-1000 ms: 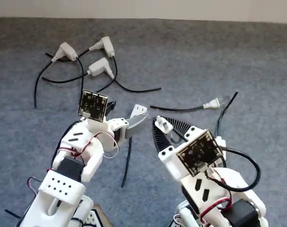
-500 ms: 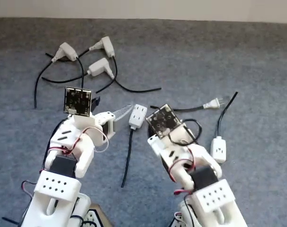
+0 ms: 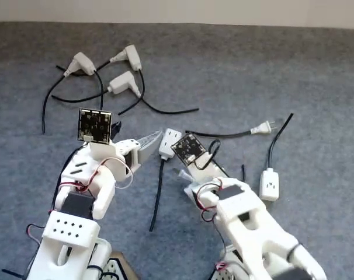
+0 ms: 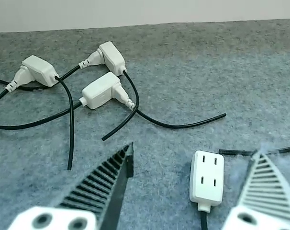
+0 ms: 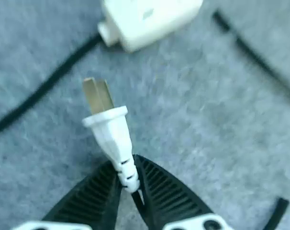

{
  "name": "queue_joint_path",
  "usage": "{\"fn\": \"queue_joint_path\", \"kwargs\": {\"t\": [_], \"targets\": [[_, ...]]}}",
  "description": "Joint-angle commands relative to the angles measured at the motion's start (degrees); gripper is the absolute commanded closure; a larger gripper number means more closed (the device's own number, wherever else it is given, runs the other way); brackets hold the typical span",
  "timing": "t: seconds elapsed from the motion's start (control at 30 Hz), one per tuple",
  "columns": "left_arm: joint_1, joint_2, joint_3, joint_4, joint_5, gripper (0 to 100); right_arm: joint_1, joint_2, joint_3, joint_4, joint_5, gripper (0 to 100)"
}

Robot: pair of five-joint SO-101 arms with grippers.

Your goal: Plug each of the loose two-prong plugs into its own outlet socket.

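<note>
While the right gripper [image 5: 128, 178] pinches a two-prong plug [image 5: 109, 127], prongs near the outlet socket [image 5: 150, 17], left gripper [image 4: 194, 152] spread wide, seemingly flanking that socket

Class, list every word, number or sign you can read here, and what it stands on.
No text can be read.
The circuit board: any print is too small to read.
The outlet socket: slots only, no print visible.
The plug in the right gripper: no print visible.

Grey carpet [image 3: 317, 76] runs back to a pale wall [image 3: 177, 9], evenly lit.
</note>
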Motion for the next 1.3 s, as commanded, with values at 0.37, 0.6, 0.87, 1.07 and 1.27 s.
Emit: {"fn": "queue_joint_path", "kwargs": {"t": [0.37,0.6,0.87,1.07,1.27], "targets": [[-0.1,-0.3,-0.3,-0.8,-0.1,64,2.5,12.1,-11.8,-0.9,0.8,81.9],[0.0,-0.2,-0.3,-0.8,-0.1,64,-3.6,12.1,-16.3,2.9,0.6,81.2],[0.0,-0.2,1.2,-2.6,-0.1,64,-5.1,12.6,-24.7,7.8,0.6,80.3],[0.0,-0.2,1.2,-2.6,-0.1,64,-10.4,12.6,-25.0,12.0,1.0,70.7],[0.0,-0.2,1.2,-2.6,-0.1,64,-10.5,12.7,-24.7,12.2,1.1,70.7]]}}
